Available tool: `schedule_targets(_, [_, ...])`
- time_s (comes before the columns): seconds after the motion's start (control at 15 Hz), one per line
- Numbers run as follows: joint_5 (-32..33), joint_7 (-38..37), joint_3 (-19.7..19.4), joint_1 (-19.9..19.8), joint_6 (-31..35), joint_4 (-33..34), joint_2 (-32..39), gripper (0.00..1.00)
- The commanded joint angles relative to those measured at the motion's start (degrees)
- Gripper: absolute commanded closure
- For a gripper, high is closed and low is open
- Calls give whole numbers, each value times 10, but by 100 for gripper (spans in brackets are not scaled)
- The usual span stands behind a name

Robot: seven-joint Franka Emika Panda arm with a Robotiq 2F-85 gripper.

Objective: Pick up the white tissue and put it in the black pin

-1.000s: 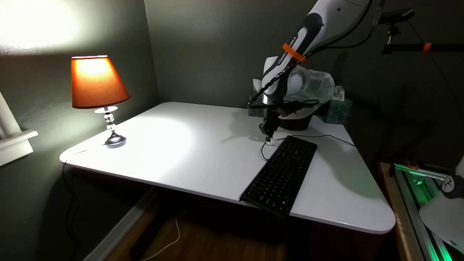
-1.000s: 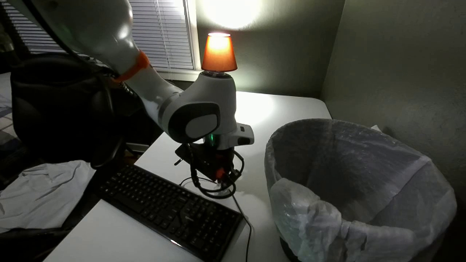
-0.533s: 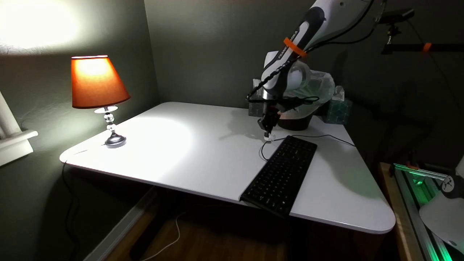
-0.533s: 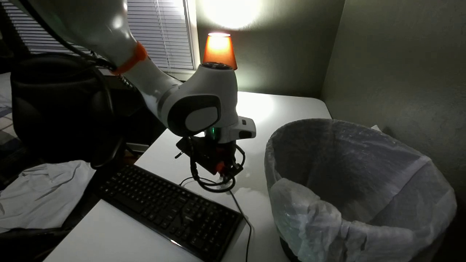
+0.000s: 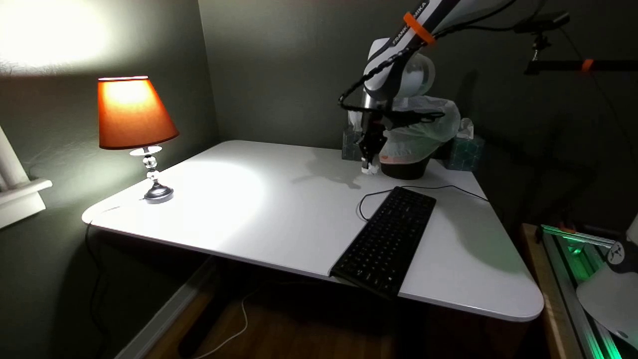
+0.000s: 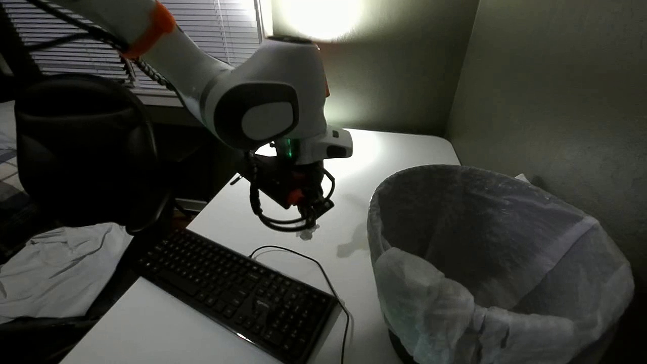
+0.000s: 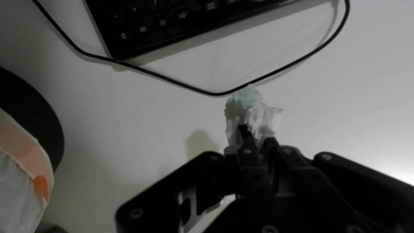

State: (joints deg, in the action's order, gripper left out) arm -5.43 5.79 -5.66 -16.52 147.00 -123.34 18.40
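Softly pinched: white tissue [image 7: 260, 118] outside the black bin [image 5: 406, 170]

Both fingers [image 7: 249, 142] are pressed together on the tissue, a ragged tuft of it spilling past their tips. It hangs clear of the surface [image 5: 289, 199], beside the bin rather than over it, and looks to be lower than the bin's rim.

Expect next to no weight. Thin crumpled paper should be soft, squash readily and tear if dragged, so a light grip ought to serve and a harder squeeze would gain little. Slipping seems unlikely, since creases tend to bunch between the fingers (a smooth, flat sheet would be another matter). The thick, bunched body is the place to hold, not a loose edge; the bite appears to be on one end of the wad, though how much paper sits between the tips is hidden.

From beside the bin, the next move calls for height first, then a traverse to above the bin's mouth. A white bag [image 6: 429, 293] puffs out over the bin's rim, and the loose tuft could snag or cling there. Letting go low within the mouth would be wiser than from high up, as so light a scrap may drift or stick to one finger. Near the bin lie a black keyboard [image 6: 237, 288], one short end turned towards it, and a cable [image 7: 216, 94].
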Motion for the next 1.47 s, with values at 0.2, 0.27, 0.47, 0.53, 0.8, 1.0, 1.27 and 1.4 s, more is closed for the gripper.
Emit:
schedule_targets(0.2, [6,-71,-23,36,-5,-92,-154,98])
schedule_targets(0.27, [25,-90,-28,41,1,-103,-173,98])
schedule_targets(0.47, [56,-133,-34,44,10,-128,-230,98])
schedule_targets(0.53, [67,-148,-35,41,13,-135,-249,98])
schedule_targets(0.8, [88,-175,-39,26,35,-148,-313,98])
schedule_targets(1.0, [91,-189,-42,9,54,-146,-347,98])
schedule_targets(1.27, [72,-195,-51,-8,73,-124,-358,98])
schedule_targets(1.4, [59,-191,-59,-11,79,-112,-358,98])
